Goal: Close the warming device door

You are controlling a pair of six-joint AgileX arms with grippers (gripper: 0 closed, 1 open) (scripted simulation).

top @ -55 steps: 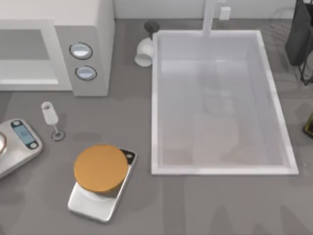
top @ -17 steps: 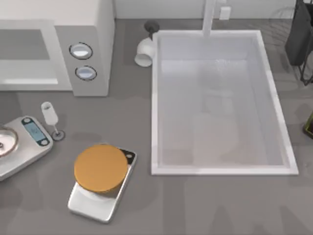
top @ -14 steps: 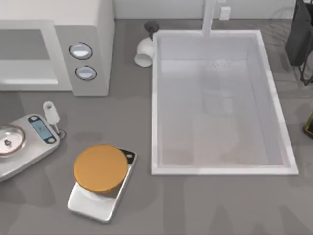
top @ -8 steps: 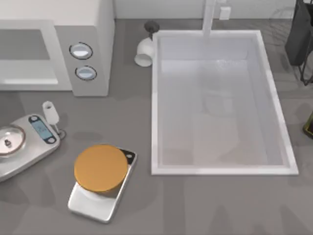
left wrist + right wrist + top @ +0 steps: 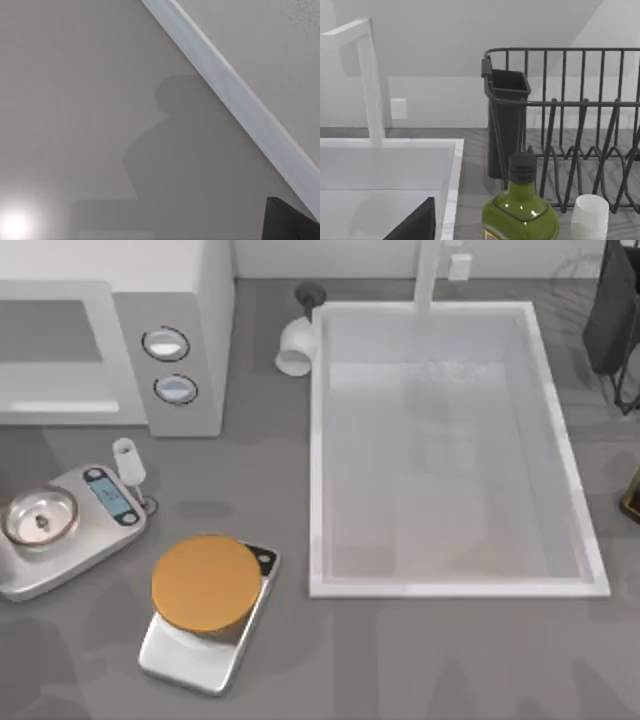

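- Warming device [image 5: 170, 340] is sitting at the surface's [image 5: 260, 660] far left corner, two round dials facing forward.
- Door [image 5: 55, 355] is standing open, greyish cavity showing.
- Silver kitchen scales [image 5: 65, 530] are resting near the left edge, a small glass [image 5: 128, 465] just beside them.
- Second scales carrying an orange disc [image 5: 205, 582] are sitting nearer the front edge.
- Sink [image 5: 450, 585] is occupying the middle.
- Green bottle [image 5: 521, 212] is standing by a dark dish rack [image 5: 560, 115].
- End effector openings: cannot tell for either arm.

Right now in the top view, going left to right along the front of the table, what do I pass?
Silver scale with bowl → wine glass → scale carrying the orange disc → sink.
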